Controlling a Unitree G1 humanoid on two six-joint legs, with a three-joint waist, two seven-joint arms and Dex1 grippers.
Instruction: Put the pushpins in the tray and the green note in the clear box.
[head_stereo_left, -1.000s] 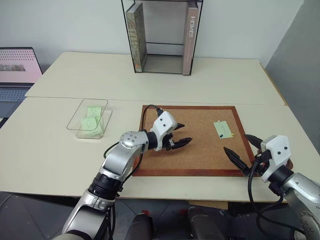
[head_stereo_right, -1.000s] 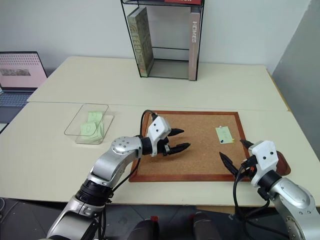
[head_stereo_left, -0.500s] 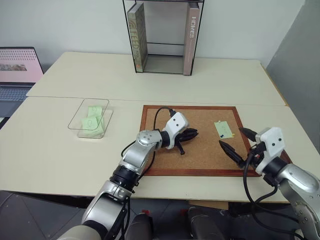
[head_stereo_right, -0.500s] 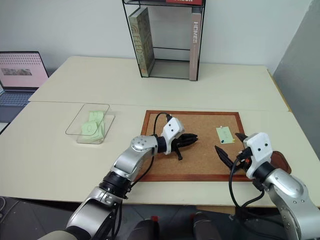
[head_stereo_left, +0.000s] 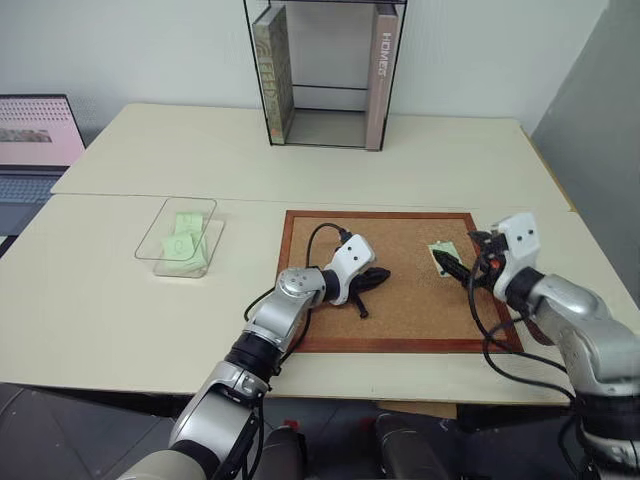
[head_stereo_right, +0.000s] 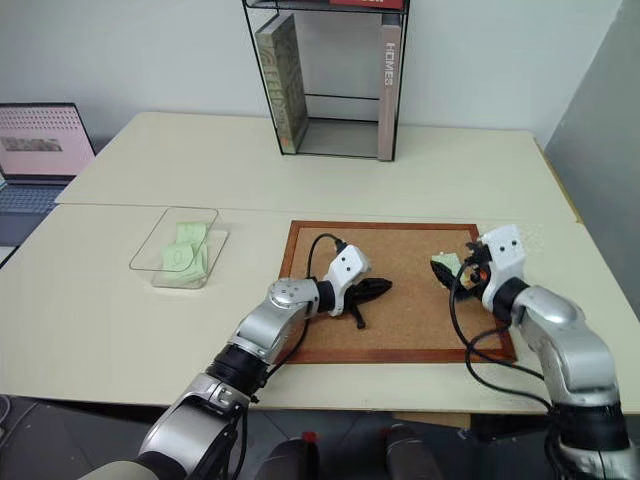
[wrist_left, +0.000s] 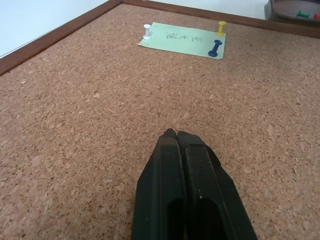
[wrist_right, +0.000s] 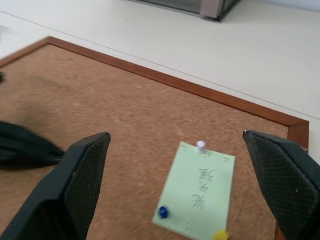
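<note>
right gripper (wrist_right: 175, 165) has pushed forward from the near right corner of the cork board (head_stereo_left: 400, 300) to sit right over the green note (wrist_right: 196, 192), jaws still spread wide, one finger either side of the note in the right wrist view, nothing held. left gripper (wrist_left: 176, 136) went from open to fully shut and dropped slightly onto the middle of the cork board, fingertips pressed together on or just above the cork, empty. read: left arm is parked out of the way or bracing the board, right arm is lining up for the first pin pull. nothing of the task is done yet for this note. the note is still pinned near the far right corner of the cork board by three pushpins: white pin (wrist_right: 200, 146) at one end, blue pin (wrist_right: 162, 211) and yellow pin (wrist_right: 220, 234) at the other. tray (wrist_left: 295, 9) sits just off the right edge of the cork board, with a couple of pins already in it. clear box (head_stereo_left: 178, 237) is well left of the cork board, green slips inside. pose: right forearm angled in toward the board, gripper pointing slightly down and left at the note; left forearm reaches across the board's near edge, gripper nearly level, pointing right toward the note.
</note>
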